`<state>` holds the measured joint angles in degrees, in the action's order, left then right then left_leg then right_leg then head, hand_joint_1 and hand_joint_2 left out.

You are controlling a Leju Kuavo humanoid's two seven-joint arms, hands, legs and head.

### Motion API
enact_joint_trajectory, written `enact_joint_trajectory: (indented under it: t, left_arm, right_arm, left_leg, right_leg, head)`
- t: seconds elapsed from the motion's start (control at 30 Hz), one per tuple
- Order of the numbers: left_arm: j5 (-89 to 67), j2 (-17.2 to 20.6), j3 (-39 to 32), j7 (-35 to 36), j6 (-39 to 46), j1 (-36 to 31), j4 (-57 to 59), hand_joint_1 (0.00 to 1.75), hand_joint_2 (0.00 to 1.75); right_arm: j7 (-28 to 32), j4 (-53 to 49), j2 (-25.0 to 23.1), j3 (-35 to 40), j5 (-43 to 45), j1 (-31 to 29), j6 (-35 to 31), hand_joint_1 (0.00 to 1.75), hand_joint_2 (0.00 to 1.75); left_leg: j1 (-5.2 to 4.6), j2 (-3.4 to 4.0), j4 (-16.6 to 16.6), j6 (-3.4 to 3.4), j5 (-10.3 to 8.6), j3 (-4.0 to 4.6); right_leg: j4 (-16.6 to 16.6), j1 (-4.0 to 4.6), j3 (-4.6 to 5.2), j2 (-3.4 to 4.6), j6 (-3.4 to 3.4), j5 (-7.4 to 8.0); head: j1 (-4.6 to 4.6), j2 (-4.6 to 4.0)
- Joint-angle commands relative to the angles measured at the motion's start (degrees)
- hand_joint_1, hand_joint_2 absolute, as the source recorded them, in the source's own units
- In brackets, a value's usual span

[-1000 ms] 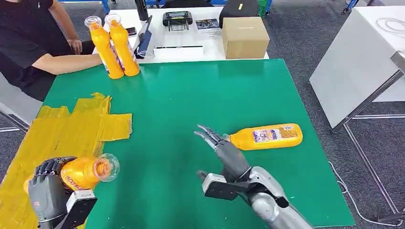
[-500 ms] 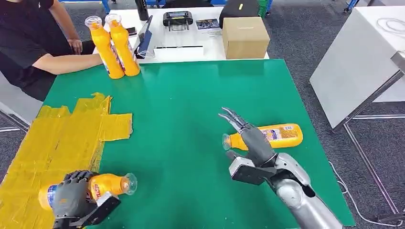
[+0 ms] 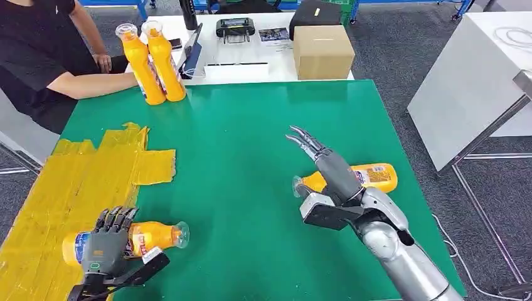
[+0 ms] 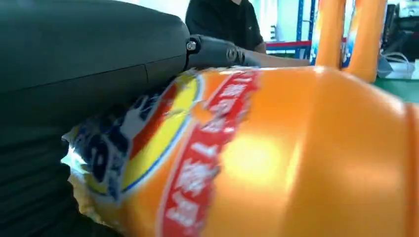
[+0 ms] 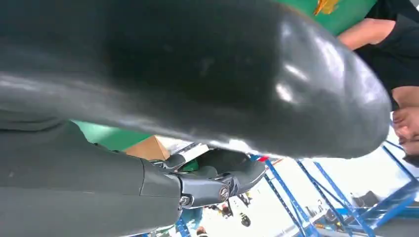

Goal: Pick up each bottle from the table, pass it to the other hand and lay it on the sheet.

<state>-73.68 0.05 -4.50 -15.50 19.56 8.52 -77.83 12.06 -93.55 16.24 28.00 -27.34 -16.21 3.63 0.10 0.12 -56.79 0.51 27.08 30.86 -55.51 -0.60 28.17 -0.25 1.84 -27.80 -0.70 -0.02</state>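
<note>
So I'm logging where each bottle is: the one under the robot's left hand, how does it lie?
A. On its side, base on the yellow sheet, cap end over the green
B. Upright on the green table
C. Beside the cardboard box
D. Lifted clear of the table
A: the bottle lies flat under the left hand, its base on the yellow sheet.

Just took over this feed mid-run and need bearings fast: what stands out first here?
The yellow sheet on the green table's left side, with an orange bottle lying at its near edge under the left hand. To the right, the right hand reaches over a second lying bottle, fingers spread. Two more bottles stand at the far left corner beside a seated person.
</note>
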Motion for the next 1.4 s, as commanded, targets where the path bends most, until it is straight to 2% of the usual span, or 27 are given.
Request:
enact_joint_trajectory:
  t: [0.03,0.2,0.33,0.47,0.5,0.8,0.9,0.97,1.03,1.1,1.13,1.17,1.27,1.37,1.4]
  left_arm:
    - [1.6,3.4,4.9,0.1,-3.9,0.9,5.2,0.00,0.00]
    - [3.3,6.0,6.4,1.1,-7.3,1.5,5.5,0.00,0.00]
    - [7.0,10.3,10.5,1.6,-10.3,3.1,5.2,0.00,0.00]
    - [11.0,9.5,10.4,0.6,-9.1,3.2,3.0,0.00,0.00]
    - [12.1,8.8,9.8,0.0,-8.7,3.1,2.1,0.00,0.00]
    - [12.7,8.2,9.2,-0.7,-8.6,3.2,1.1,0.00,0.00]
    - [23.6,2.3,3.3,-8.8,-9.8,3.4,-5.3,0.00,0.00]
    - [40.5,-2.7,-2.1,-15.0,-17.6,3.2,-12.2,0.00,0.00]
    - [50.8,-5.7,-6.3,-16.6,-23.6,3.2,-17.0,0.00,0.00]
    - [59.5,-7.8,-9.8,-17.9,-29.9,3.7,-21.0,0.00,0.00]
    - [62.6,-8.3,-10.7,-18.3,-32.3,3.9,-21.9,0.00,0.00]
    - [64.9,-8.7,-11.7,-18.4,-34.2,4.2,-22.8,0.00,0.00]
    - [69.5,-9.5,-12.4,-18.0,-37.3,4.0,-23.1,0.00,0.00]
    - [74.1,-9.4,-12.0,-17.4,-39.3,3.2,-22.0,0.00,0.00]
    - [74.4,-9.2,-11.8,-17.4,-39.3,3.0,-21.8,0.00,0.00]
  right_arm:
    - [-0.3,4.6,-0.6,0.7,-0.8,-3.6,0.5,0.00,0.00]
    - [-0.5,5.6,-0.4,0.3,-1.3,-4.4,0.7,0.00,0.00]
    - [-0.4,7.3,-1.1,0.0,-1.3,-6.0,0.9,0.00,0.00]
    - [-0.3,7.6,-1.3,-0.1,-1.4,-5.9,1.1,0.00,0.00]
    - [-0.3,7.3,-1.2,-0.2,-1.4,-5.6,1.1,0.00,1.75]
    - [-0.3,6.9,-1.1,-0.4,-1.4,-5.2,1.1,0.00,1.75]
    - [-0.6,5.1,0.1,-2.0,-2.1,-2.5,0.6,0.00,1.75]
    - [-0.4,3.9,1.4,-3.3,-3.5,0.0,0.3,0.00,1.75]
    - [-0.2,3.3,2.7,-4.2,-4.2,1.9,0.3,0.00,1.75]
    - [-0.3,2.6,4.7,-5.3,-6.0,3.7,0.2,0.00,1.75]
    - [-0.4,2.0,7.8,-5.0,-7.2,3.9,0.9,0.00,1.75]
    - [-0.8,1.5,11.5,-7.1,-4.7,4.6,2.7,0.00,1.75]
    - [-1.1,2.2,18.8,-14.3,0.5,5.9,7.0,0.00,1.75]
    - [-0.9,4.2,23.7,-19.4,3.5,6.7,12.5,0.00,1.75]
    - [-0.6,4.4,24.0,-20.2,3.8,6.9,12.9,0.00,1.75]
  left_leg:
    - [0.10,0.22,0.1,-0.02,-0.07,0.01]
    - [0.00,0.20,0.0,0.03,-0.04,-0.04]
    - [-0.05,0.12,0.1,0.03,-0.06,-0.05]
    - [0.00,0.20,0.1,0.01,-0.09,-0.09]
    - [0.00,0.11,0.1,0.02,-0.09,-0.13]
    - [0.01,0.02,0.0,0.04,-0.13,-0.16]
    - [0.01,-0.04,0.0,0.05,-0.13,-0.13]
    - [0.11,-0.06,0.0,0.04,-0.15,-0.01]
    - [0.12,-0.31,-0.1,0.06,-0.14,0.10]
    - [0.08,-0.42,-0.2,0.09,-0.14,0.17]
    - [0.05,-0.43,-0.2,0.09,-0.13,0.25]
    - [0.09,-0.40,-0.2,0.10,-0.10,0.31]
    - [-0.04,-0.51,-0.2,0.11,-0.11,0.35]
    - [-0.03,-0.64,-0.3,0.14,-0.10,0.44]
    - [-0.07,-0.61,-0.3,0.14,-0.12,0.45]
  right_leg:
    - [0.1,0.11,0.05,0.26,-0.05,0.20]
    - [0.0,-0.03,0.00,0.20,-0.03,0.08]
    - [0.0,-0.07,-0.01,0.06,-0.04,0.06]
    - [0.1,-0.01,-0.03,0.15,-0.06,0.13]
    - [0.1,-0.01,-0.12,0.06,-0.04,0.10]
    - [0.0,-0.02,-0.18,-0.02,-0.03,0.09]
    - [0.1,-0.02,-0.19,-0.09,-0.03,0.08]
    - [0.1,0.09,-0.13,-0.09,-0.05,0.15]
    - [0.1,0.10,-0.10,-0.35,-0.02,0.08]
    - [0.0,0.04,0.01,-0.47,0.01,0.03]
    - [0.0,0.02,0.08,-0.49,0.01,0.03]
    - [0.0,0.05,0.09,-0.46,0.02,0.03]
    - [0.0,-0.08,0.16,-0.55,0.03,-0.03]
    - [0.0,-0.10,0.18,-0.67,0.04,-0.03]
    - [0.0,-0.14,0.21,-0.64,0.04,-0.01]
  head:
    - [0.00,0.00]
    - [-0.02,0.00]
    - [-0.02,0.00]
    - [-0.02,0.00]
    - [-0.02,0.00]
    - [0.00,0.00]
    - [0.00,0.00]
    - [0.00,0.00]
    - [-0.04,0.00]
    - [0.04,0.00]
    - [-0.02,0.00]
    - [0.04,0.00]
    - [-0.04,0.00]
    - [0.00,0.00]
    - [0.00,0.00]
